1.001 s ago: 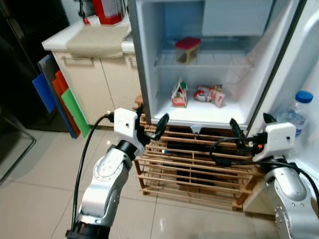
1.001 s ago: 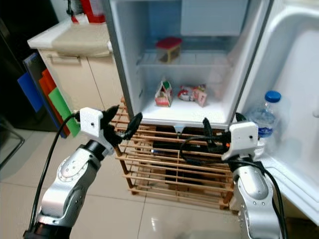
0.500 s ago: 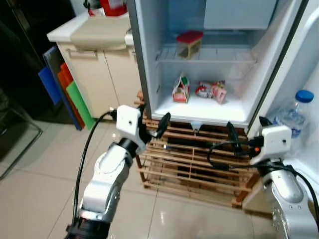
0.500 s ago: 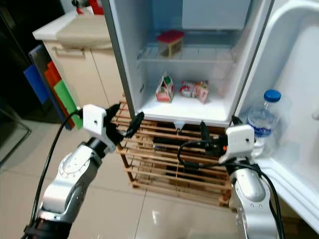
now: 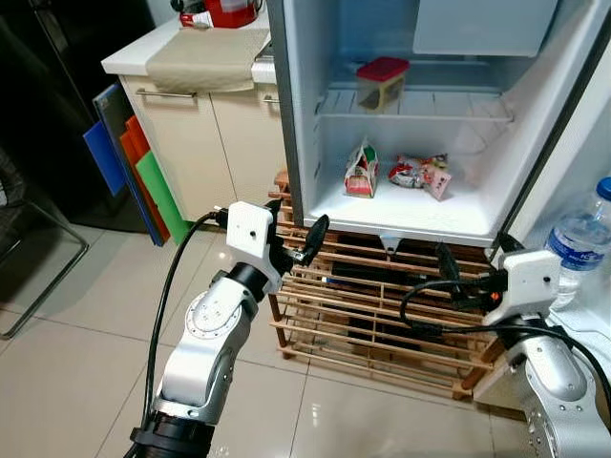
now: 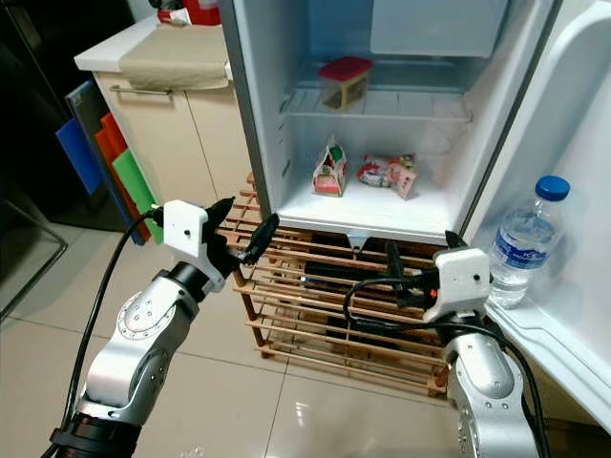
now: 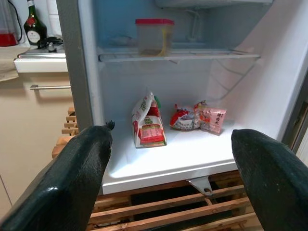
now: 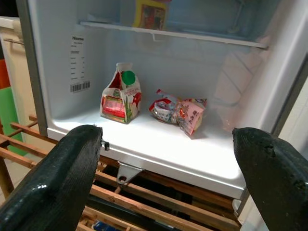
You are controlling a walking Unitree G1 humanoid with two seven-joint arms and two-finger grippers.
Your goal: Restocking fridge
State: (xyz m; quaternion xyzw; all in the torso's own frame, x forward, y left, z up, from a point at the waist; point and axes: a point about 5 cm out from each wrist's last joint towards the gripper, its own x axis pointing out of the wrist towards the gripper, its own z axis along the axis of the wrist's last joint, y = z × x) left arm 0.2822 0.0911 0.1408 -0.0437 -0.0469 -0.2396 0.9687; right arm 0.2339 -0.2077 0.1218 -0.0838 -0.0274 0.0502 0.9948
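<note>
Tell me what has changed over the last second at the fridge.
The camera and both grippers shifted: the whole scene slid rightward in the head views. The left gripper and right gripper are before the open fridge, fingers apart and empty. Nothing was grasped or released. The carton, snack packets, red-lidded container and water bottle kept their places.

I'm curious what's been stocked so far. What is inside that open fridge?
In the fridge, a red-lidded container stands on the upper shelf; a small carton and snack packets lie on the bottom; a water bottle stands in the door. The top compartment's contents are covered.
</note>
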